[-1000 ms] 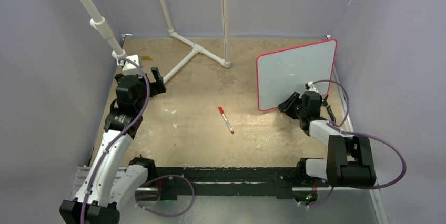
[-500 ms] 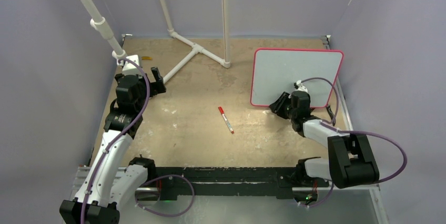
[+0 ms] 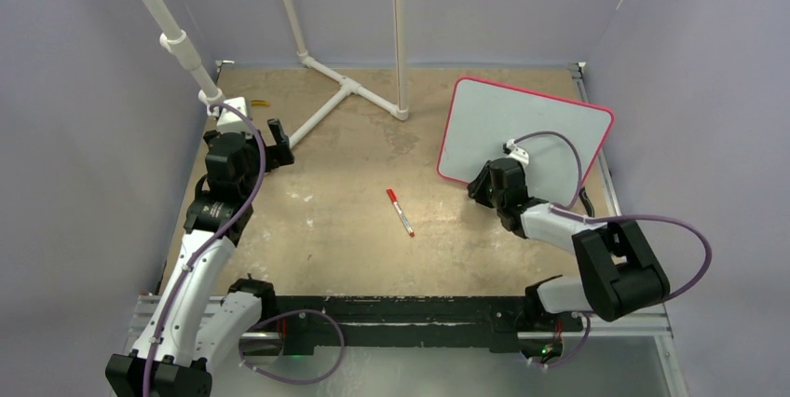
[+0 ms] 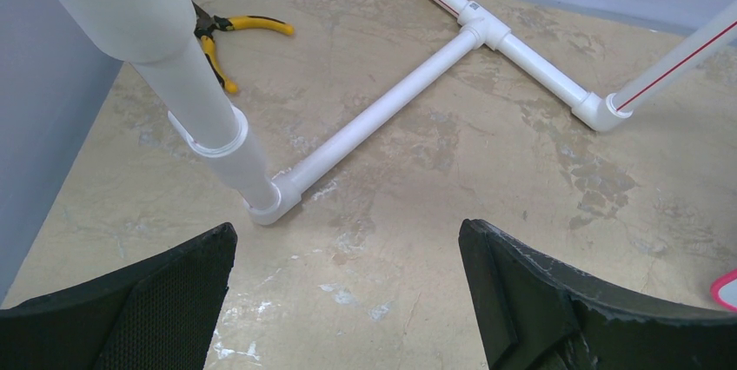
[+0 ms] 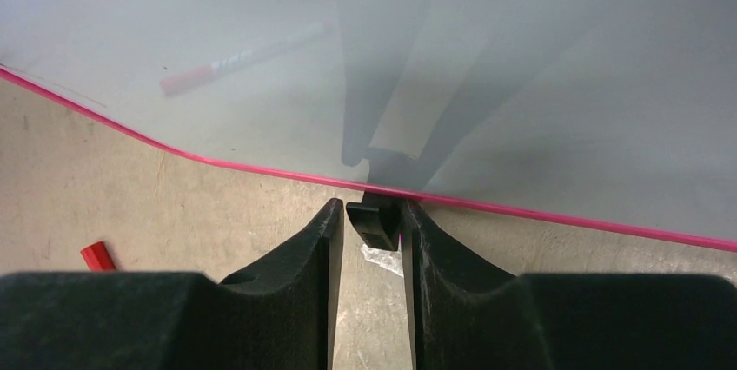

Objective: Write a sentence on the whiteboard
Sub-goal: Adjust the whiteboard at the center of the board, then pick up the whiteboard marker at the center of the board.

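The right claw (image 5: 372, 215) is closed narrow on a small black foot (image 5: 374, 224) at the lower edge of the whiteboard (image 3: 508, 117), one finger pressed to each side of it. The whiteboard is at the far right of the bench (image 3: 335, 229), with its face turned toward the arms and its pink frame skewed, the right side nearer than the left. From the overhead view I cannot tell whether its bottom edge rests on the bench or hangs just above it. In the right wrist view the glossy face fills the upper part of the picture and mirrors the claw's dark fingers and a marker. The marker (image 3: 401, 212) itself, white with a red cap, lies flat near the middle of the bench, left of the whiteboard and apart from it. A purple cable (image 3: 559, 141) loops from the right wrist in front of the board's face. The left claw (image 4: 348, 300) is spread wide and holds nothing. It hangs over the far left part of the bench beside a white pipe frame (image 4: 391, 101) whose base lies on the surface. Yellow-handled pliers (image 4: 217, 40) lie just behind one upright of that frame, close to the left wall.
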